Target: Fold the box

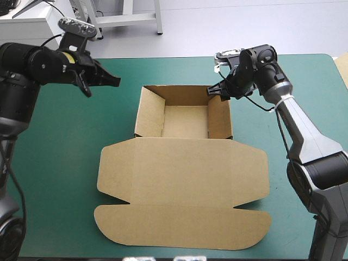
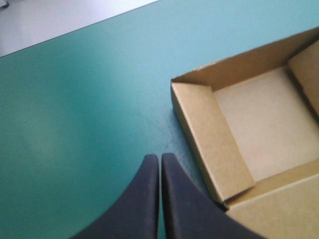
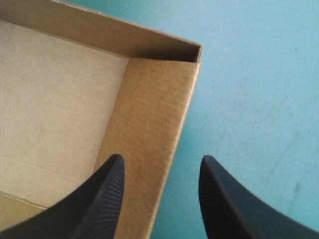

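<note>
The brown box point(image 1: 185, 163) stands in the middle of the teal-green table as an open tray point(image 1: 185, 120) with its walls raised, and its lid point(image 1: 182, 206) lies flat toward the near edge. My left gripper point(image 1: 115, 81) hovers shut to the left of the tray's far left corner point(image 2: 173, 82), holding nothing. The left wrist view has its fingertips point(image 2: 160, 159) meeting short of the tray's left wall point(image 2: 209, 139). My right gripper point(image 1: 211, 91) is open at the tray's far right corner, straddling the right wall point(image 3: 154, 149) from above, one finger point(image 3: 107, 189) inside, the other point(image 3: 219, 194) outside.
Bare teal-green cover point(image 1: 65, 163) lies on both sides of the box. The table's far edge point(image 1: 163, 56) runs just beyond the tray. A pale brown corner point(image 1: 342, 62) shows at the table's right edge.
</note>
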